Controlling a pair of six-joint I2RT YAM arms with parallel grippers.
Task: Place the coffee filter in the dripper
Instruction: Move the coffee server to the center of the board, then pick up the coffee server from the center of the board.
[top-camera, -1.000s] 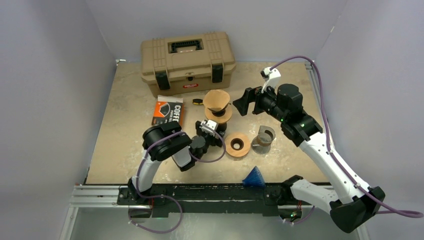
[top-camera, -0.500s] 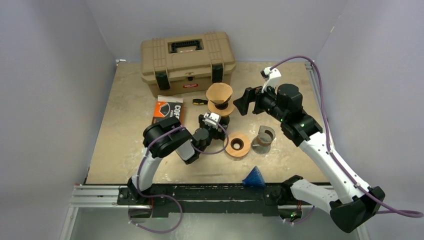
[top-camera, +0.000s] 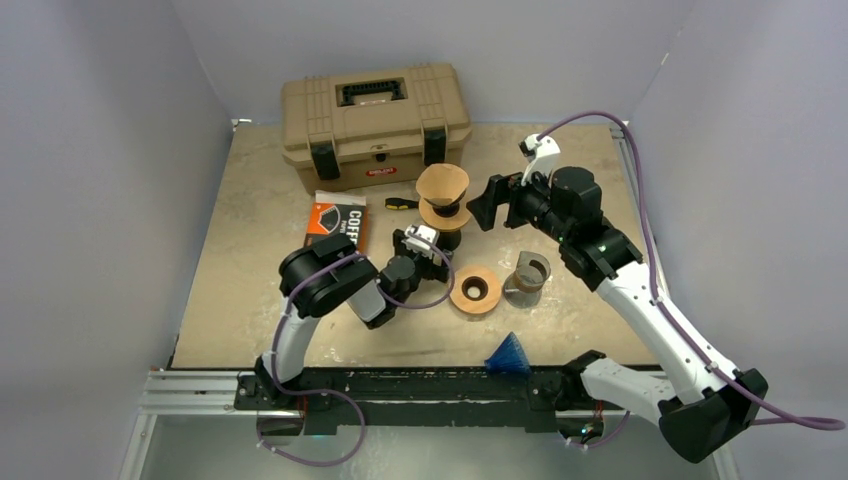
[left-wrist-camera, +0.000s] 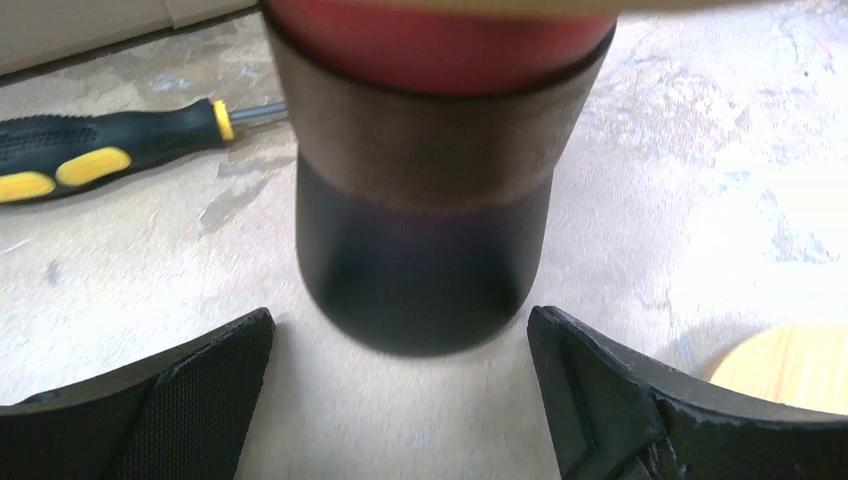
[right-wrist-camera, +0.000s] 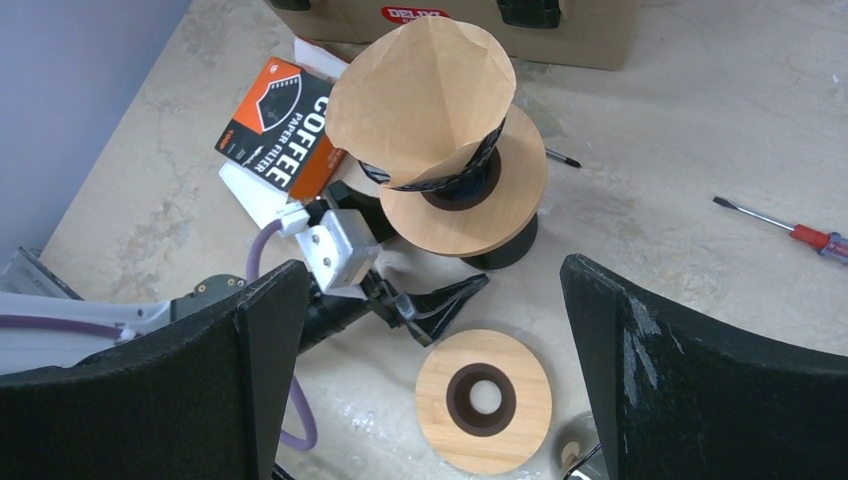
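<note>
coffee filter (right-wrist-camera: 420, 95) sits in the dripper (right-wrist-camera: 465, 205) but lopsided, so a bump could pop it out. left fingers (left-wrist-camera: 200, 400) are spread wide either side of the dripper's black base, not touching it. clip it on the way out and it tips. right fingers (right-wrist-camera: 250, 360) hang wide open and empty nearby. a wooden ring (right-wrist-camera: 483, 400) and a screwdriver (left-wrist-camera: 110, 150) crowd the surface (left-wrist-camera: 700, 150).

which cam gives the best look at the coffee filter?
Right wrist: the coffee filter shows large and unobstructed, seated in the dripper. Top external shows it small. Left wrist shows only the dripper's base.
</note>
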